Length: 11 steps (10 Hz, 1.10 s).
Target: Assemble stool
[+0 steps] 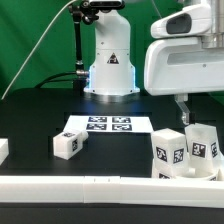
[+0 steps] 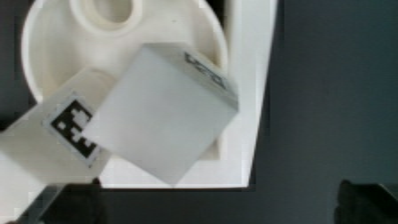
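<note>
The pincer [image 1: 184, 113] hangs with its jaws spread fully wide and nothing held between them. In the wrist view only its dark fingertips [image 2: 368, 198] show. Right below it lies the white round stool seat [image 2: 68, 60], with two blocky legs standing on it, their square tags turned sideways. In the exterior view this group of tagged legs [image 1: 172, 152] sits at the worktop's near edge, toward the exterior view's right, just behind the long white border bar [image 1: 100, 187]. A lone leg [image 1: 67, 145] lies well apart, left of centre and back from that edge, just beside the marker board [image 1: 100, 125]. The worktop [image 1: 40, 115] is matt black. The robot base [image 1: 110, 62] stands at its far edge before a green curtain [image 1: 35, 40].
</note>
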Each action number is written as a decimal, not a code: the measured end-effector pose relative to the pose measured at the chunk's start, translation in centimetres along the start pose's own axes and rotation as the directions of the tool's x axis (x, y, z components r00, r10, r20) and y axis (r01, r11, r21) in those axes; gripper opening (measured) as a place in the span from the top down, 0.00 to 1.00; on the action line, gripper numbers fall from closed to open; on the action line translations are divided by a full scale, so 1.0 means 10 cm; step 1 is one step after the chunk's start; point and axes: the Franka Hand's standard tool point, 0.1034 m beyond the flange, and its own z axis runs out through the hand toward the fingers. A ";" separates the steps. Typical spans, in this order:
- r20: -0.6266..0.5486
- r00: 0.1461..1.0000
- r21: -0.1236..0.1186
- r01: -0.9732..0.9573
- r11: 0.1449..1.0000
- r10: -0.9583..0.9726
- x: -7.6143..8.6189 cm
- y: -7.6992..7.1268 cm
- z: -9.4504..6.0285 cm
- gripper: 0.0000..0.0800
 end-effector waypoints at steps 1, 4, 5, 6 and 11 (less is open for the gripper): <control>0.004 0.994 -0.011 0.110 0.994 -0.110 -0.01 0.01 0.01 0.19; 0.053 0.906 -0.026 0.421 0.907 -0.419 -0.07 0.01 0.03 0.19; 0.069 0.874 -0.029 0.483 0.875 -0.480 -0.08 0.01 0.04 0.19; 0.080 0.825 -0.032 0.564 0.826 -0.560 -0.09 0.01 0.05 0.19; 0.096 0.766 -0.027 0.640 0.768 -0.635 -0.11 0.05 0.11 0.19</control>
